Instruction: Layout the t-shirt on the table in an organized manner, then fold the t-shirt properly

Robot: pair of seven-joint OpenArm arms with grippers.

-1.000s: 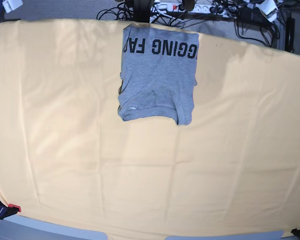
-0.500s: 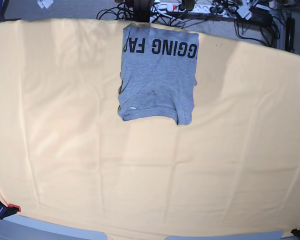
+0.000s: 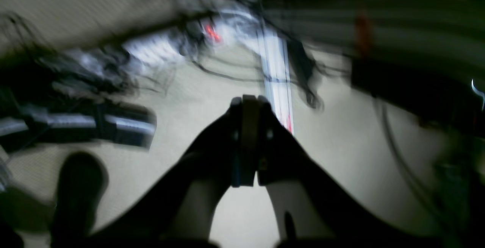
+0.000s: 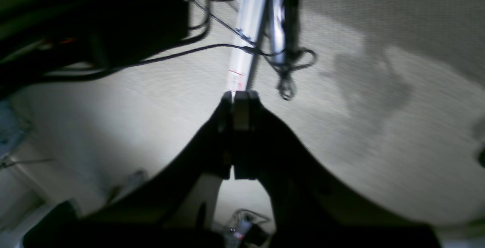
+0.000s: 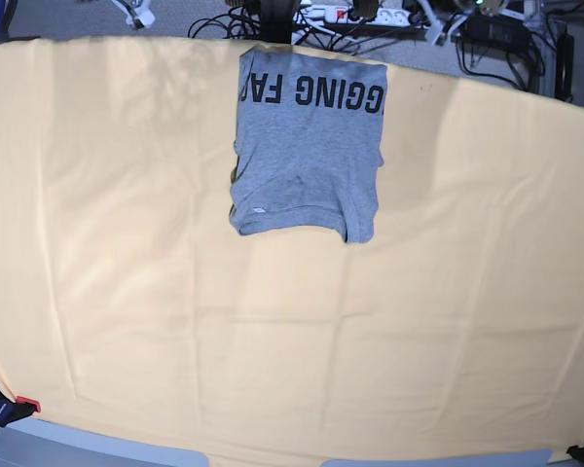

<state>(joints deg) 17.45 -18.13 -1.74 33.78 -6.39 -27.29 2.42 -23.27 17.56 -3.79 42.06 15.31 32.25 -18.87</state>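
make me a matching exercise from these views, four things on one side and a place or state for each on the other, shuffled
Things:
1. t-shirt
2. table
3. left gripper
4. power strip

Place or state:
A. on the floor beyond the table's far edge
B. jaws shut, over the floor
C. folded, at the table's far edge
D. covered by a pale yellow-orange cloth

Pairs: 1-C, 2-D, 3-B, 4-A

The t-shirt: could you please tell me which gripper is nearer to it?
Cannot tell. The left gripper and right gripper are both shut over the cabled floor, only partly in the base view, where the t-shirt lies at the far edge of the table.
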